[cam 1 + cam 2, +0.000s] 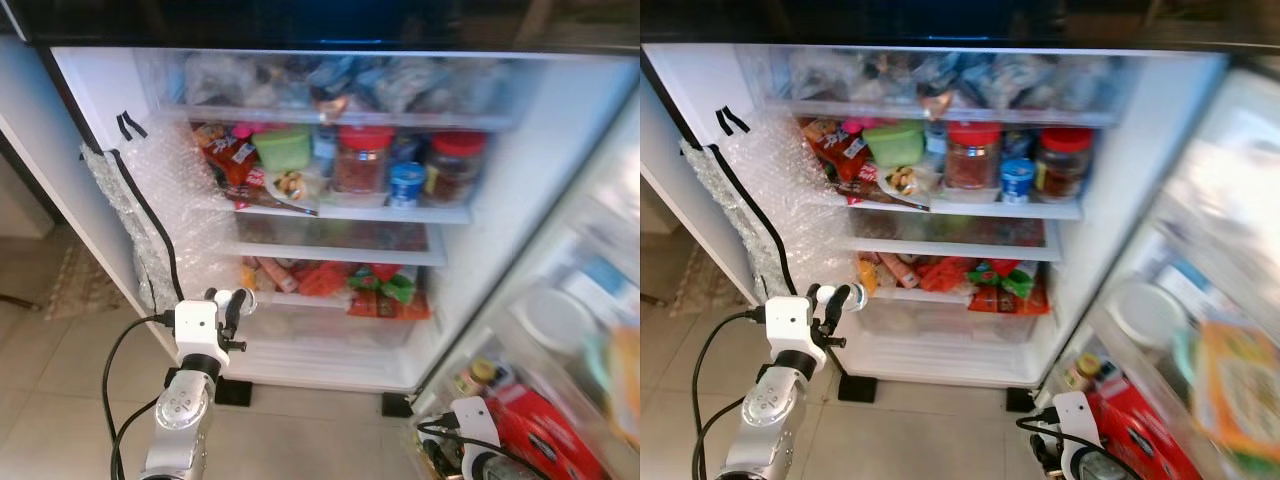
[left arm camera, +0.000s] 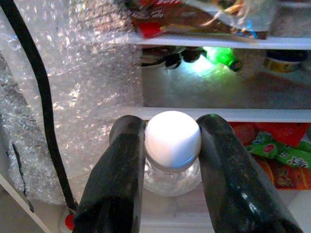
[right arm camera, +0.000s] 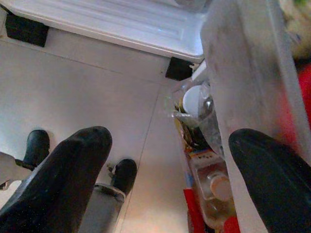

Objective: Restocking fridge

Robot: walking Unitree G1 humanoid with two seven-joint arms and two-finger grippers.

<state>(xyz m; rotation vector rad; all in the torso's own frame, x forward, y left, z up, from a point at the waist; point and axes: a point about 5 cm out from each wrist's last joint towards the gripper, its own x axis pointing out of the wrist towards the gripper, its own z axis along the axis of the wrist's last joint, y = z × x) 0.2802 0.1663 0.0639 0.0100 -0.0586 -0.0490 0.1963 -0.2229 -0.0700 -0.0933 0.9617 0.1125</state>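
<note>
With the left gripper (image 2: 171,145) pinching the white-capped clear bottle (image 2: 173,145) at its neck before the open fridge (image 1: 520,190), carry it straight ahead, upright and level, onto the shelf (image 2: 218,114) just beyond the fingertips, while the right gripper (image 3: 165,179) hangs spread.

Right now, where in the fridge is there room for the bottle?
The left gripper holds the bottle. The bottom drawer looks bare, as does the front of the shelf under the jars. The jar shelf and the packet shelf are crowded.
</note>
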